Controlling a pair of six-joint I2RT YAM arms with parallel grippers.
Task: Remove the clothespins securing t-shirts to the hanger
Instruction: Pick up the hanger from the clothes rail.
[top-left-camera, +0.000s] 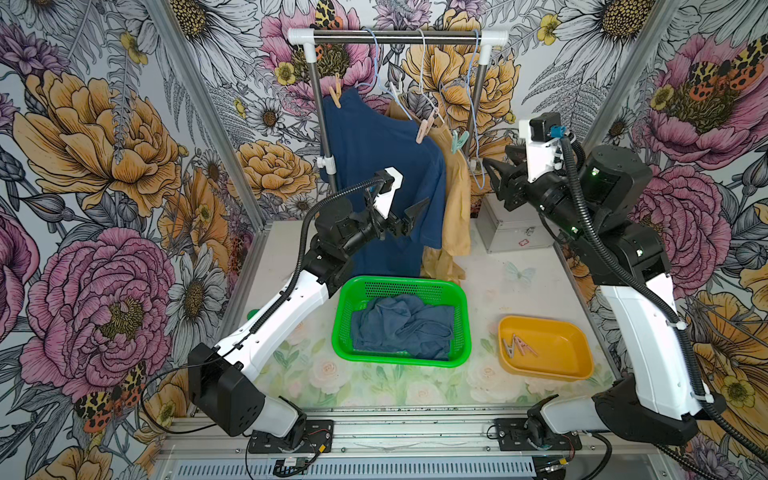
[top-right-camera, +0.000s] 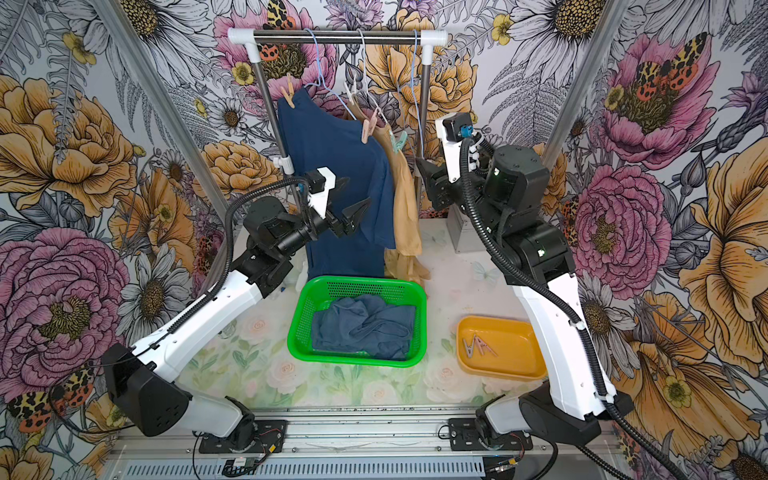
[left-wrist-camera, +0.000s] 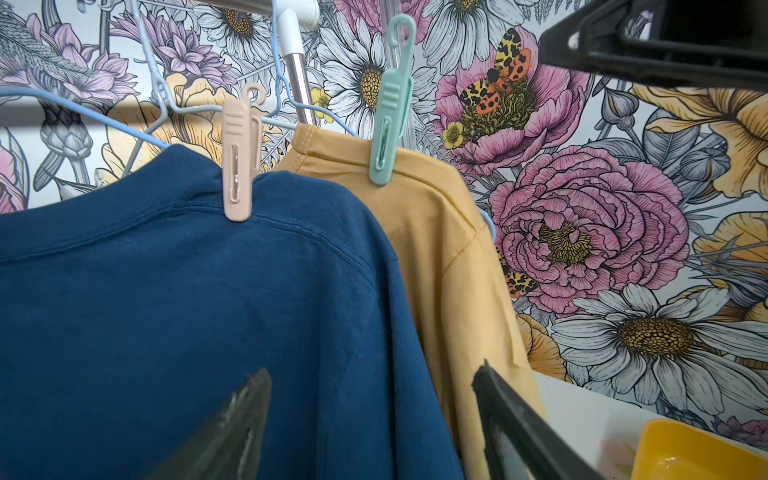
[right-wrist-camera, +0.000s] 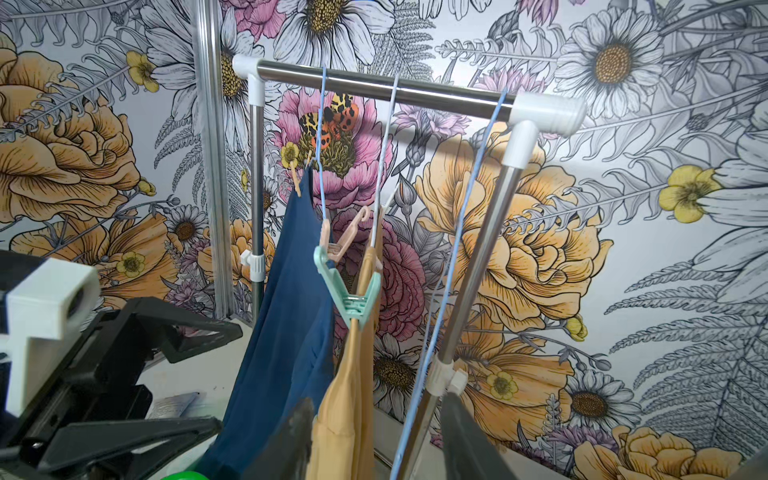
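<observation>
A navy t-shirt (top-left-camera: 374, 166) and a tan t-shirt (top-left-camera: 457, 199) hang on wire hangers from the rack bar (top-left-camera: 395, 38). A peach clothespin (top-left-camera: 336, 94) and a pink one (left-wrist-camera: 239, 162) grip the navy shoulders. A white clothespin (top-left-camera: 395, 88) and a mint one (left-wrist-camera: 388, 112) grip the tan shirt. My left gripper (left-wrist-camera: 374, 370) is open in front of the navy sleeve, below the pink pin. My right gripper (right-wrist-camera: 376, 399) is open beside the rack's right post, level with the tan sleeve and below the mint pin (right-wrist-camera: 349, 291). Neither holds anything.
A bare blue wire hanger (right-wrist-camera: 457, 232) hangs at the rack's right end. In front stands a green basket (top-left-camera: 345, 316) with a crumpled navy t-shirt (top-left-camera: 399, 328). A yellow tray (top-left-camera: 582, 365) at the right holds two clothespins (top-left-camera: 517, 347). A metal case (top-left-camera: 511, 232) sits behind.
</observation>
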